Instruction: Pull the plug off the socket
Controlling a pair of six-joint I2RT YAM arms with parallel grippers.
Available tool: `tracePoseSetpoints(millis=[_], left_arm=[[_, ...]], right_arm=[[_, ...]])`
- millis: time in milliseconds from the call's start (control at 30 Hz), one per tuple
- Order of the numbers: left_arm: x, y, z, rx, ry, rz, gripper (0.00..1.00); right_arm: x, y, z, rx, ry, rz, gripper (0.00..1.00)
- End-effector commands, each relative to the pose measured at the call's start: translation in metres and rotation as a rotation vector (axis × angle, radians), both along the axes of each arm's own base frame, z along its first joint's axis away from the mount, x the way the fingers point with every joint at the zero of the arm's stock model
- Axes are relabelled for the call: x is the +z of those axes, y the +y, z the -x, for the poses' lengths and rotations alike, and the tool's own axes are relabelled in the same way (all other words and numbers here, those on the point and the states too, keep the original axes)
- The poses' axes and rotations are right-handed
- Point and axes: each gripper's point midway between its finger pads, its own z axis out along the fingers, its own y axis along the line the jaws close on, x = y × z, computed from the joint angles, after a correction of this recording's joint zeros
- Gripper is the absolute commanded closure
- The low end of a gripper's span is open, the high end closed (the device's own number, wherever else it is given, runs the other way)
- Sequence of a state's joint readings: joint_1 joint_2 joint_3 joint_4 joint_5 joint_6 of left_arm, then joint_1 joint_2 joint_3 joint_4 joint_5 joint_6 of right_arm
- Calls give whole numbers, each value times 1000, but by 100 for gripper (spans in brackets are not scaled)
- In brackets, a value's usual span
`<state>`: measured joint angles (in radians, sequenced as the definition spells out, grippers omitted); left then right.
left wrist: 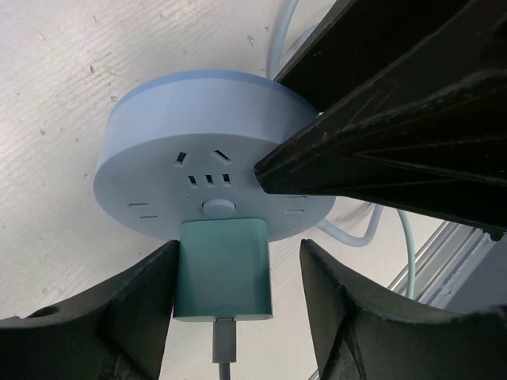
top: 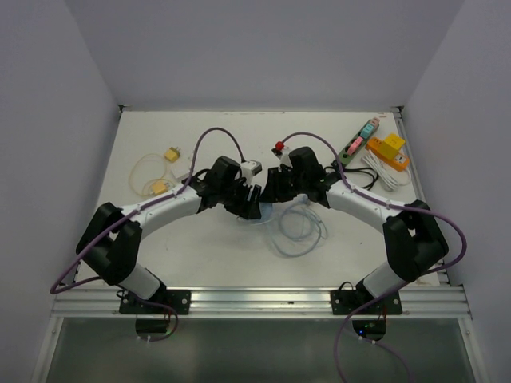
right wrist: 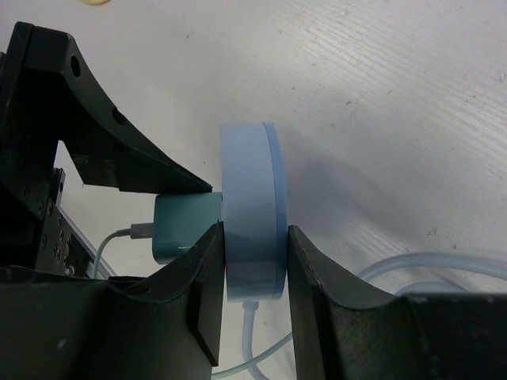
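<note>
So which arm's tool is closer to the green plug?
Left. The left tool straddles the plug, a finger on each side, not closed on it. The right tool clamps the socket that the plug sits in, front and back.

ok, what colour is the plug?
Teal green plug, clearest in the left wrist view, set against the pale blue socket.

The round, pale-blue socket (left wrist: 158, 150) is turned on edge near the table's middle. The boxy teal plug (left wrist: 223, 269) sits fully inserted at 6 o'clock on its face.
</note>
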<state>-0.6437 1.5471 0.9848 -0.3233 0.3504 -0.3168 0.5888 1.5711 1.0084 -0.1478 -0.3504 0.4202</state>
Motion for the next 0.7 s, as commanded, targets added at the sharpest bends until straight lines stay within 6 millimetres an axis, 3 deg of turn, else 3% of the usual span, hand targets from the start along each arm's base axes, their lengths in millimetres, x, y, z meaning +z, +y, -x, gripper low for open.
tracePoseSetpoints(millis=[0,133,367,567,667], left_arm=[[5,-4,-4,-35,-59,-9,36],[1,-3,-3,-41,-61,-19,46],[2,0,3,-59,-68,-11,100],[21,2,4,-74,-122,7,100],[28,5,6,-80,-137,11,100]], right_arm=[[34,17,-14,34,-88,-74,100],[33,17,-13,39,-84,-75,100],[19,0,-16,7,-109,22,100],[-24,-49,-26,-112,-107,295,100],[-35,-74,-29,-171,-118,417,100]])
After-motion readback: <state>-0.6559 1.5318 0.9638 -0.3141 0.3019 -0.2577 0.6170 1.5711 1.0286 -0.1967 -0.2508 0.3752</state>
